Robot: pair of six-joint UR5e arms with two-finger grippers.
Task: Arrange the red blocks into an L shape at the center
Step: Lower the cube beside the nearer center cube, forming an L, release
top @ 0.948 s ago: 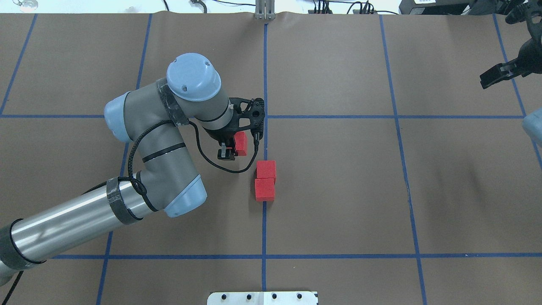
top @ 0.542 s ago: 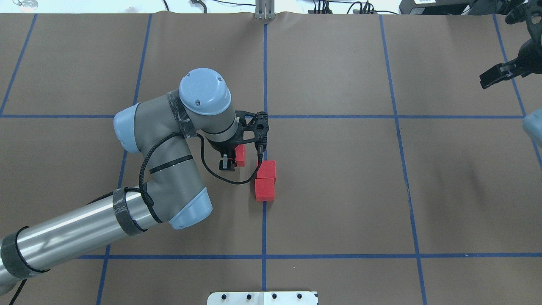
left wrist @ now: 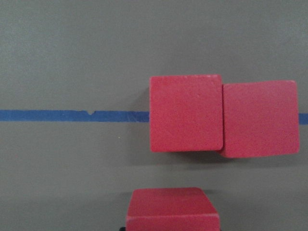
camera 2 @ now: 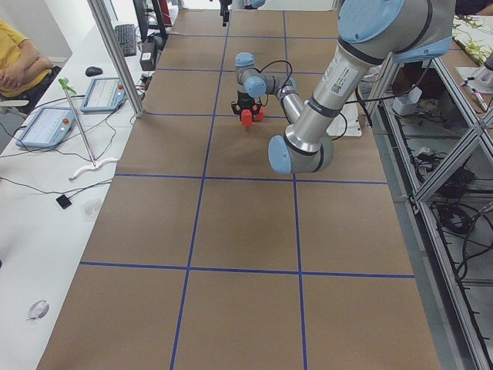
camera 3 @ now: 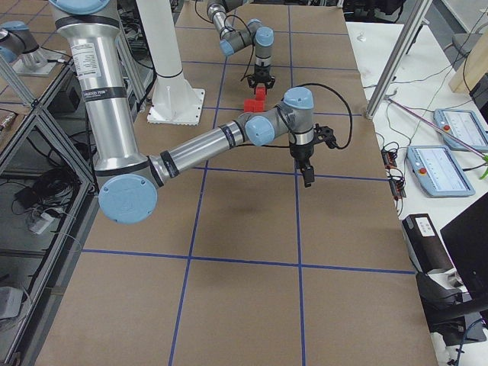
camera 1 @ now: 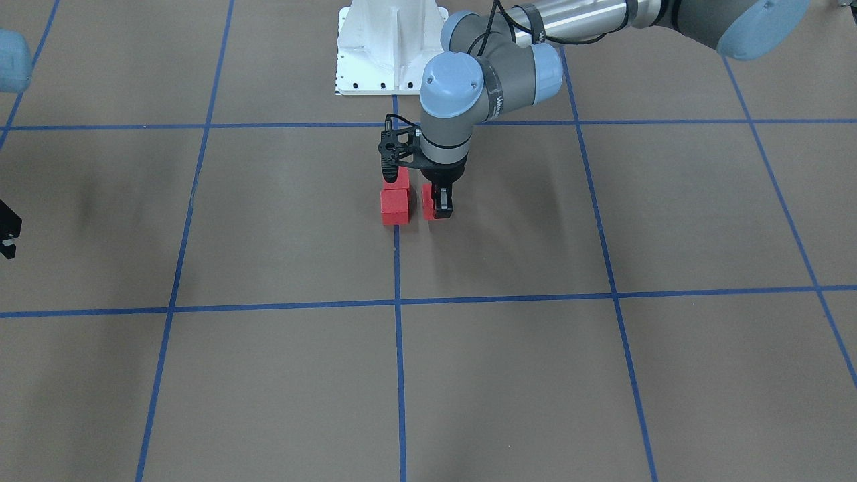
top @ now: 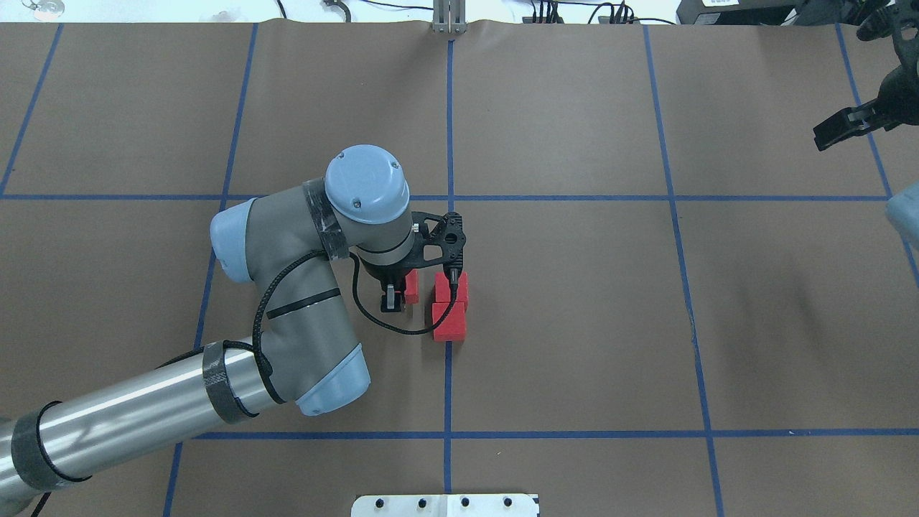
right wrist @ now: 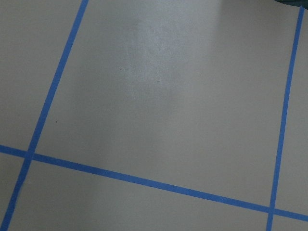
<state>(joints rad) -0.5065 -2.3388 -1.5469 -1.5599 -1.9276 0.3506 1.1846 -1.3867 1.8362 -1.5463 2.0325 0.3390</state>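
Observation:
Two red blocks (top: 451,286) (top: 449,323) lie touching in a row on the middle blue line (top: 448,380) of the brown surface. In the front view the nearer one (camera 1: 395,206) hides only part of the other. My left gripper (top: 406,289) is shut on the third red block (top: 411,281), held low just left of the row's far block. The left wrist view shows that block (left wrist: 173,209) below the pair (left wrist: 186,113) with a gap between. My right gripper (top: 826,135) hangs at the far right; I cannot tell whether it is open or shut.
The white robot base (camera 1: 392,47) stands at the table's near edge on the middle line. My left arm's wrist (top: 287,301) lies over the square left of the blocks. A person and tablets (camera 2: 46,123) are beside the table.
My left gripper has carried the third block toward the robot, from beyond the pair to just beside its far block. The right arm has not moved.

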